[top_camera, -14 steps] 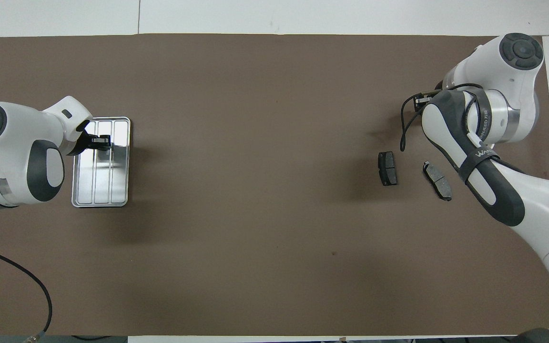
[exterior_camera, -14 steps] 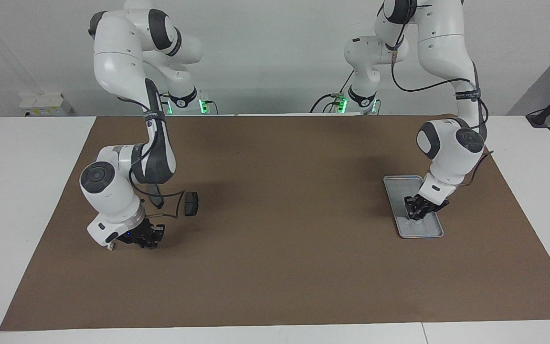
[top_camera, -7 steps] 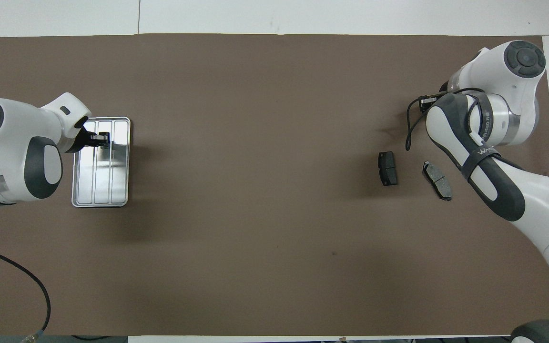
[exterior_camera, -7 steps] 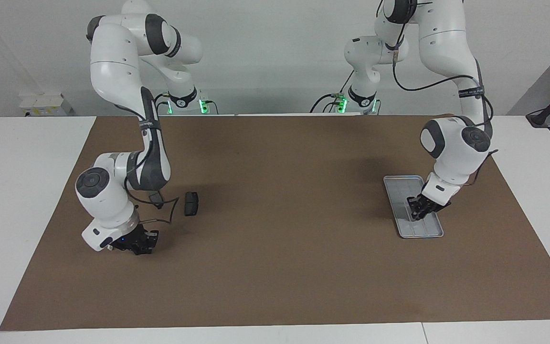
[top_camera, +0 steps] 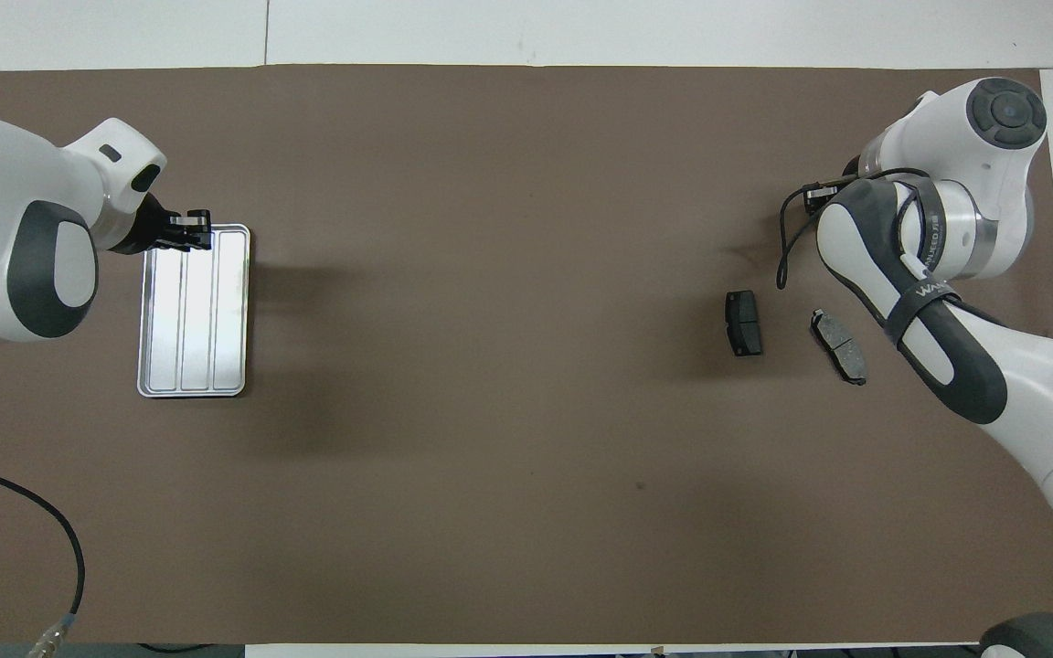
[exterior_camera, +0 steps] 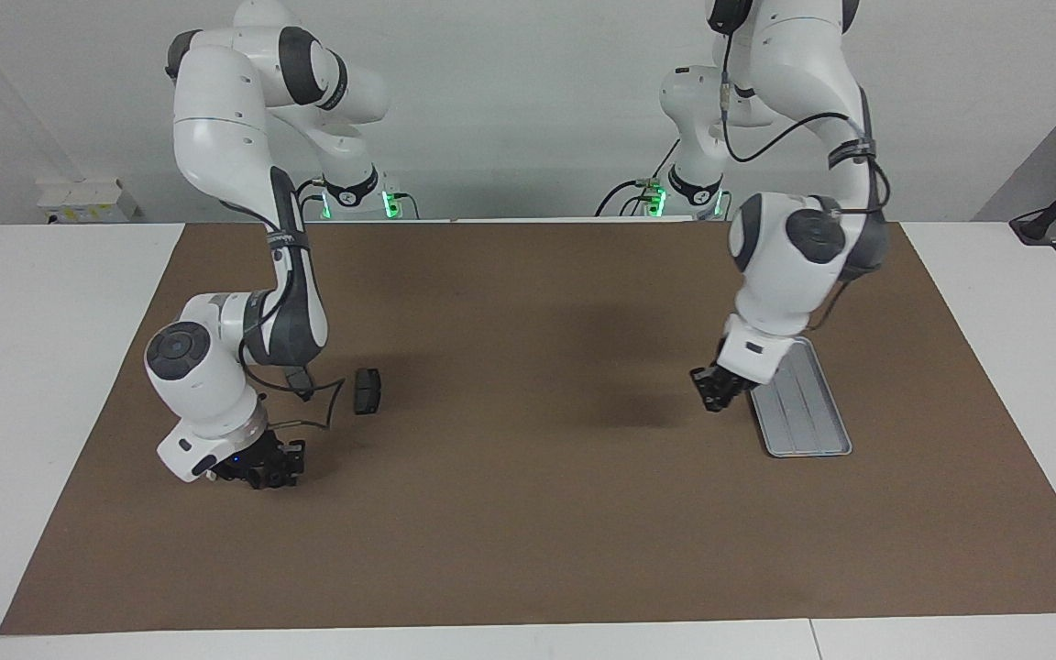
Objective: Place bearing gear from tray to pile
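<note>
- The right hand (exterior_camera: 264,469) is low over the brown mat (exterior_camera: 528,513) on the desk, well apart from the flat grey ridged metal tray (exterior_camera: 810,414); I cannot tell its grip.
- Two small dark grey brake pads (top_camera: 744,322) lie apart from the tray, toward the right arm's end.
- The left hand (exterior_camera: 714,392) is clenched in the air by the tray's rim; I cannot tell whether it holds the bearing gear.

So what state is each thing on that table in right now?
Tray: lying flat on the mat, no part visible in it.
Two brake pads: lying flat, apart from each other.
Left pincer: shut, raised at the tray's edge; any load cannot be seen.
Right pincer: low over the mat, near the pads.
</note>
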`<state>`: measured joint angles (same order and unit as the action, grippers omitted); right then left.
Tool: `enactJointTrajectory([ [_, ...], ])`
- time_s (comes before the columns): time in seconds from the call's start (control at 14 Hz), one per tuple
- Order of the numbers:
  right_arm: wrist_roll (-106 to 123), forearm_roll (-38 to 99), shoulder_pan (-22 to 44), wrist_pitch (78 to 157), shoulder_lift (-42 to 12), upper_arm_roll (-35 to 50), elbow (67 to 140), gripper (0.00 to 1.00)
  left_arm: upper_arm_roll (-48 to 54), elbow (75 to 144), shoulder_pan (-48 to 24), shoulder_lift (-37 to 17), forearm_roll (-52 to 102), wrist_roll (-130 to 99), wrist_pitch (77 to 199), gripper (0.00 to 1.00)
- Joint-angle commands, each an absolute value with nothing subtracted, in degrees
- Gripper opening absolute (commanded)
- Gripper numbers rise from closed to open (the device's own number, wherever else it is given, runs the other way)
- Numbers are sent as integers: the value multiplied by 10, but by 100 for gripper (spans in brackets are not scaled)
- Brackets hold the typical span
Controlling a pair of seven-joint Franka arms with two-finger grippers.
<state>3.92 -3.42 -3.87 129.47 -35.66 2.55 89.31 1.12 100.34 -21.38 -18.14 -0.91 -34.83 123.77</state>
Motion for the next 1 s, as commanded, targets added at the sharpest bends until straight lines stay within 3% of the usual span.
enactJointTrajectory([
  [0.0, 49, -40, -37, 1257, -320, 31, 904, 100, -2, 1005, -308, -181, -47, -495, 1236, 0],
  [0.21, 49, -54, -26, 1202, -279, 31, 901, 100, -2, 1009, -368, -194, -57, -576, 1241, 0],
  [0.64, 47, -52, -24, 1109, -212, 38, 899, 100, 1, 1104, -395, -204, -62, -616, 1358, 0],
  [0.93, 28, -50, -24, 1087, -195, 47, 899, 100, 1, 1106, -395, -204, -62, -615, 1361, 0],
])
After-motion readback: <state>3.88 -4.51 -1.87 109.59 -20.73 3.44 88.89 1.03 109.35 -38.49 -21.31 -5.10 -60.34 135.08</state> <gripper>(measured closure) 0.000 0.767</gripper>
